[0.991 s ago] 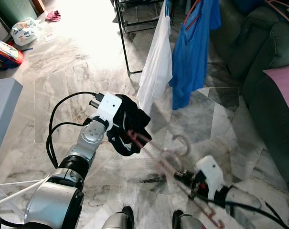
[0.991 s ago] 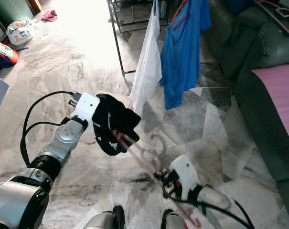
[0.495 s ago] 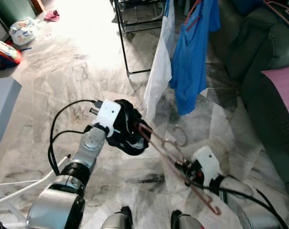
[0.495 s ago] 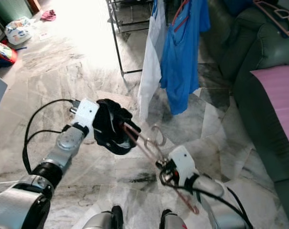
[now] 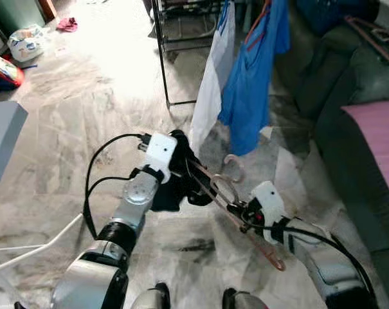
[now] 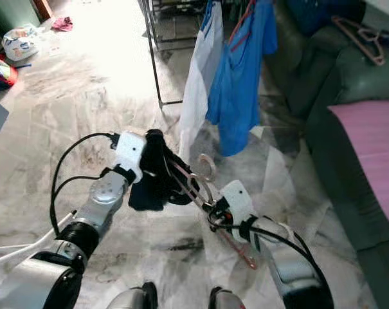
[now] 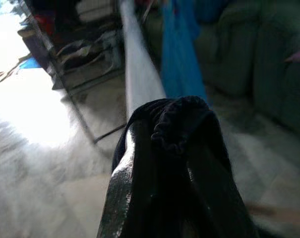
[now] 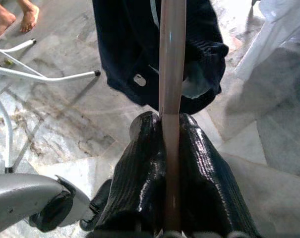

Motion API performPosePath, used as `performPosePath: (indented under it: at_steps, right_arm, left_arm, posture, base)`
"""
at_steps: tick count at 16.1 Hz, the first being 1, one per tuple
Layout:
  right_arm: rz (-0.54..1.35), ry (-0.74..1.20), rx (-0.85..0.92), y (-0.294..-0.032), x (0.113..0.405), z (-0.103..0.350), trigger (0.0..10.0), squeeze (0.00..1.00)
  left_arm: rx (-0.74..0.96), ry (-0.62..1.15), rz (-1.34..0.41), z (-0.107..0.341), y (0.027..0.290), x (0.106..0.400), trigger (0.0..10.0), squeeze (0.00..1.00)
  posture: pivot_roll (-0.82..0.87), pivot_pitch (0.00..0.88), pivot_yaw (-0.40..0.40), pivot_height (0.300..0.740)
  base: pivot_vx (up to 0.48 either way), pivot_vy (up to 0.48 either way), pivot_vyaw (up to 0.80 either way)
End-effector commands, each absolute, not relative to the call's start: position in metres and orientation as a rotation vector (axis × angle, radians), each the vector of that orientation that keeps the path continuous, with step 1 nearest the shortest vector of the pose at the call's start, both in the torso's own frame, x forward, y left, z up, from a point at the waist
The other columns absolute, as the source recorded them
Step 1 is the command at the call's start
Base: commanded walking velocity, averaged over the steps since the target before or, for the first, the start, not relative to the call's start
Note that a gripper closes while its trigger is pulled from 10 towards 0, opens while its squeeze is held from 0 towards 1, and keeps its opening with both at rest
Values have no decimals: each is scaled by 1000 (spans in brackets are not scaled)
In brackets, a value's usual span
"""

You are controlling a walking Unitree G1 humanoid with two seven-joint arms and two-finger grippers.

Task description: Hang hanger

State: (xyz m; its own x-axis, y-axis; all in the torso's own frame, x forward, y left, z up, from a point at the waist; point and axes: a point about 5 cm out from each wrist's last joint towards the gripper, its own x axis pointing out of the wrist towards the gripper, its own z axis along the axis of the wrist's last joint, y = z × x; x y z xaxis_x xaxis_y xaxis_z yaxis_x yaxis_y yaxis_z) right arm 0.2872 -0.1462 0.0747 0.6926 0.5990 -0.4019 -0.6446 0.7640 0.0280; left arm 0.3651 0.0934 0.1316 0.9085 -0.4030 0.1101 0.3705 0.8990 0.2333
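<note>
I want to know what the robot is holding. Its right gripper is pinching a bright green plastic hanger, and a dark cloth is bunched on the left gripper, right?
Not quite: the hanger in the right gripper is pinkish-brown, not green, as the right wrist view shows. The rest holds: a dark cloth is bunched on the left gripper.

Marble floor [image 5: 85, 116] bears a black rack [image 5: 163, 58], bags [image 5: 24, 42] and red cloth [image 5: 69, 24].

Two garments hang on the rack, one white [image 5: 210, 96] and one blue [image 5: 252, 90]; one held hanger [image 5: 236, 206].
</note>
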Motion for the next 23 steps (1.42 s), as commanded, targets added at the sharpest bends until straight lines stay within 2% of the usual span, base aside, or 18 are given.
performPosePath:
  at_steps: [1, 6, 8, 9, 13, 15, 18, 20, 23]
  right_arm:
    - [715, 416, -102, -145, 287, 71, 10000, 0]
    - [701, 456, -111, -148, 288, 62, 10000, 0]
    - [541, 417, -85, -160, 304, 64, 10000, 0]
    - [522, 413, -80, -161, 305, 64, 10000, 0]
    - [235, 391, 90, -195, 324, 67, 10000, 0]
    - [102, 334, 145, -217, 333, 80, 10000, 0]
    - [24, 233, 213, -231, 344, 103, 10000, 0]
    - [27, 116, 286, -230, 355, 130, 10000, 0]
    - [79, -8, 460, -214, 362, 160, 10000, 0]
  left_arm:
    - [205, -257, -435, 147, 87, 365, 10000, 0]
    - [277, -349, -567, 151, 79, 355, 10000, 0]
    - [241, -383, -607, 155, 81, 349, 10000, 0]
    - [237, -386, -609, 155, 81, 349, 10000, 0]
    - [184, -419, -619, 158, 89, 342, 10000, 0]
    - [204, -374, -608, 148, 94, 341, 10000, 0]
    - [219, -304, -630, 131, 92, 336, 10000, 0]
    - [230, -224, -688, 111, 83, 328, 10000, 0]
    - [260, -173, -735, 94, 72, 319, 10000, 0]
  posture:
    - [-50, 133, -5, 740]
    - [-50, 142, -9, 740]
    - [-47, 144, 0, 740]
    - [-46, 143, 1, 740]
    - [-29, 141, 8, 740]
    - [-28, 143, 9, 740]
    - [-33, 151, 13, 740]
    - [-41, 159, 15, 740]
    - [-53, 170, 14, 740]
  base:
    - [0, 0, 0]
    - [0, 0, 0]
    - [0, 0, 0]
    - [0, 0, 0]
    - [0, 0, 0]
    - [0, 0, 0]
    - [0, 0, 0]
    - [0, 0, 0]
    - [0, 0, 0]
